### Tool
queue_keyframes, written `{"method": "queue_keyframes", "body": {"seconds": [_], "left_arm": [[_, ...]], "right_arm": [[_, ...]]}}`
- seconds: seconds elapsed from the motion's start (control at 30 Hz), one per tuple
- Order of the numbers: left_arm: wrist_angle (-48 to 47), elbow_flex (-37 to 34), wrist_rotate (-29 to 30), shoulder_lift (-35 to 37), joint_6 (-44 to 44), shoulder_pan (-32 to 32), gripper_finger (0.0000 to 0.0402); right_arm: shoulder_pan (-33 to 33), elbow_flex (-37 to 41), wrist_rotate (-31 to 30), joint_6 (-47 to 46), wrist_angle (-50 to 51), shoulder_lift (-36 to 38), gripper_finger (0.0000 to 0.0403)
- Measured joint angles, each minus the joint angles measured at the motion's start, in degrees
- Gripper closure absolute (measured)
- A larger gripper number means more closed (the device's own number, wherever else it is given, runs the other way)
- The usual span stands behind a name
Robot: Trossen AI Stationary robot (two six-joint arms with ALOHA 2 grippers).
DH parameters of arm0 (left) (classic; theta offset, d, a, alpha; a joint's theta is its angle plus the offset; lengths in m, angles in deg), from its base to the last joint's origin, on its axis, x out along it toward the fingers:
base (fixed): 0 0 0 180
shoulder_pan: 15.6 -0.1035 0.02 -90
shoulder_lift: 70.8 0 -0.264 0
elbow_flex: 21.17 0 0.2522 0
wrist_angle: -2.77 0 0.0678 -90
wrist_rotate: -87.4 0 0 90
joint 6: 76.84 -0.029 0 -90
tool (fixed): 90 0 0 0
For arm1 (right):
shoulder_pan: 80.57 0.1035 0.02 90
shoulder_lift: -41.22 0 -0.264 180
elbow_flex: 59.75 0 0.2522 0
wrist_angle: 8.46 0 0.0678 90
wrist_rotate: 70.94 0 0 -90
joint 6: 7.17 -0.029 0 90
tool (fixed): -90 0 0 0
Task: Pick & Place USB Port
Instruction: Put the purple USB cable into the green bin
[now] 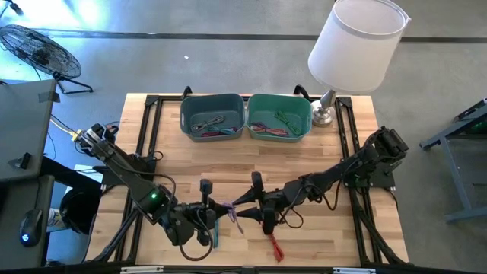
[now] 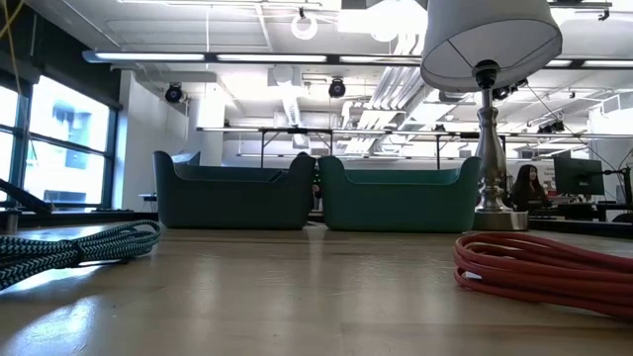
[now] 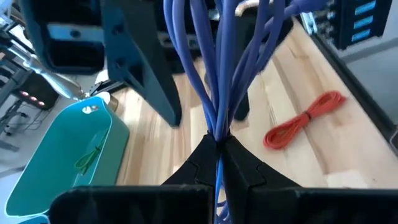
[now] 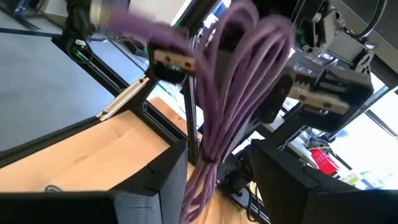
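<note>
A coiled purple USB cable [image 1: 234, 214] hangs above the table's near middle, between my two grippers. My left gripper [image 1: 221, 210] is shut on the cable [image 3: 211, 74]. From the right, my right gripper [image 1: 248, 208] comes in level and open. Its two fingers stand on either side of the cable's loops [image 4: 236, 93]. One plug [image 4: 173, 60] sticks out of the bundle. At the far edge stand a grey-blue bin [image 1: 212, 116] and a green bin [image 1: 279, 116], both holding cables. My left gripper pinches several strands of the purple bundle [image 3: 217, 132] between its two fingertips. The fingers reach toward the table's right, tipped slightly down. The bundle is lifted clear of the table, and its loops fan out beyond the fingers. My right gripper: whether a finger [image 4: 163, 180] touches the bundle, I cannot tell.
A red coiled cable [image 1: 275, 247] lies near the front edge, right of centre. A teal striped cable [image 1: 215, 233] lies below my left gripper. A white-shaded lamp [image 1: 356, 46] stands at the far right. A dark frame [image 1: 152, 129] borders the table.
</note>
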Motion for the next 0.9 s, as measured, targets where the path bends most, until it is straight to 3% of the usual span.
{"method": "queue_keyframes", "body": {"seconds": [0.7, 0.9], "left_arm": [[0.48, 0.0, -0.59, -0.22, -0.17, -0.55, 0.0399], [0.58, 0.0, -4.02, -1.48, -0.22, -3.18, 0.0398]], "right_arm": [[0.08, -0.02, 2.66, 0.2, -0.13, 0.0, 0.0258], [-0.02, -0.02, 3.24, 0.18, -0.1, 0.0, 0.0256]]}}
